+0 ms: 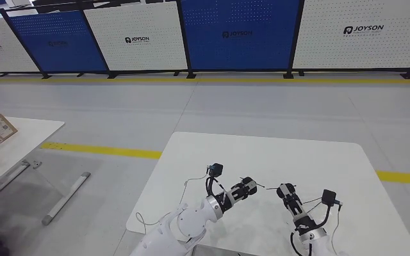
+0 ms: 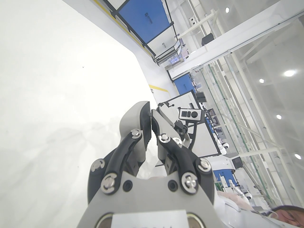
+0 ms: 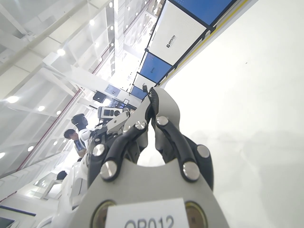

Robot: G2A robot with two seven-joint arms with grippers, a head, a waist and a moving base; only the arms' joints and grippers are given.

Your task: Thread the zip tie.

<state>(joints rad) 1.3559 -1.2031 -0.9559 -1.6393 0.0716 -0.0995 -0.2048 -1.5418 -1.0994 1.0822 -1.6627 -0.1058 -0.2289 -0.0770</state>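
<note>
Right claw [image 3: 153, 96]: fingers are pressed fully together, and the thin black zip tie [image 3: 145, 88] is pinched between the pads, with a short end sticking out past the tips. Left claw [image 2: 150, 113]: likewise closed tight; a small dark bit, taken to be the tie's other end, is caught at the tips.

Both claws are held tip to tip, just apart, above the desk [image 1: 192, 153], towards its near edge and about midway between its left and right edges. The tie is carried in the air between them.

Step judged: the tail is being lined up with the slot in the head. Whether it is entered cannot be told.

Risks noted:
- The strap looks thin and springy. If it is pushed off-axis it may bend aside, and the slot would be missed.
- A pinch so near the end may be lost under a slight twist, and the tie dropped onto the desk.
- If the ribbed side is turned the wrong way, no latching would be obtained.
</note>
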